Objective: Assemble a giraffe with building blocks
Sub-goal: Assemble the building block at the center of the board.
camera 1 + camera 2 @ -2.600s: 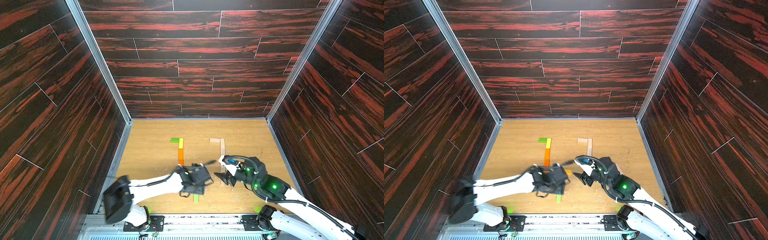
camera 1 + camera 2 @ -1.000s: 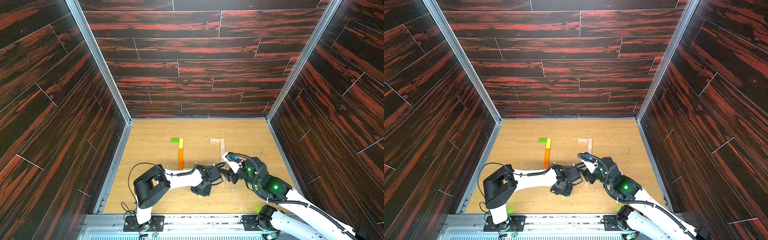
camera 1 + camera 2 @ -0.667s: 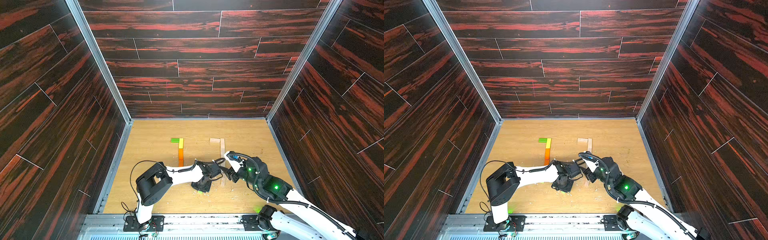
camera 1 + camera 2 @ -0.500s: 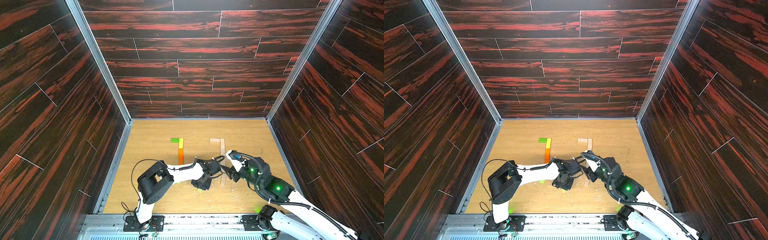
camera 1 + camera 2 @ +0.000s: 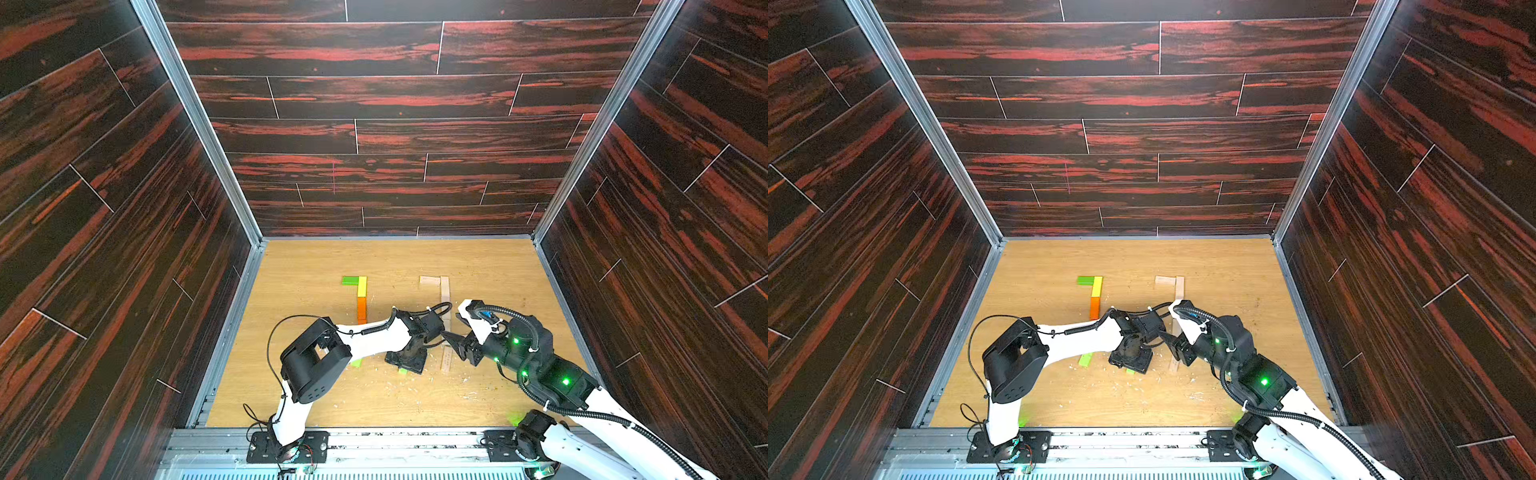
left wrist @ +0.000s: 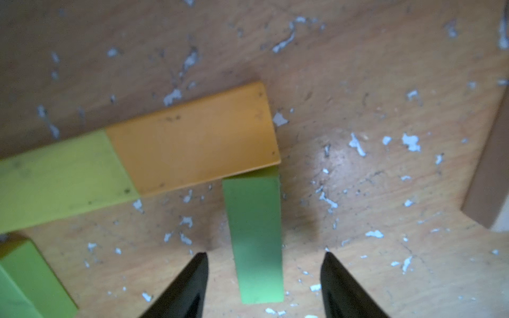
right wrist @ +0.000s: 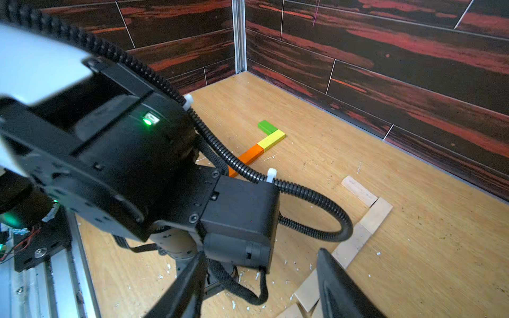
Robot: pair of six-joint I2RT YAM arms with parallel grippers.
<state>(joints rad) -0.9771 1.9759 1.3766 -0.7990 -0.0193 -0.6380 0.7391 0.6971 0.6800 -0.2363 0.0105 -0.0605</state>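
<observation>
Blocks: two flat figures lie on the wooden floor (image 5: 316,266), a painted figure (image 5: 362,299) and a pale figure (image 5: 445,289) just beside it, both near the arms.
Green leg plank (image 6: 254,236): flat on the floor, one end meeting the corner of the orange body plank (image 6: 192,137); whether it tucks under that corner cannot be told.
Left gripper (image 6: 265,254): jaws spread either side of the green leg plank, bare floor showing on both sides, nothing pinched.
Right gripper (image 7: 261,253): jaws apart and empty, poised over the near end of the pale figure, close to the left arm's wrist.
Handling: a small painted wooden slat, likely light and stiff (no give under the pads), and its smooth paint may slide on the worn floor.
Hold: best taken across the two long narrow edges, near the middle, so it does not pivot.
Risk: the plank is thin, so the fingertips must reach almost to the floor, and any nudge could shift the orange body plank it touches.
</observation>
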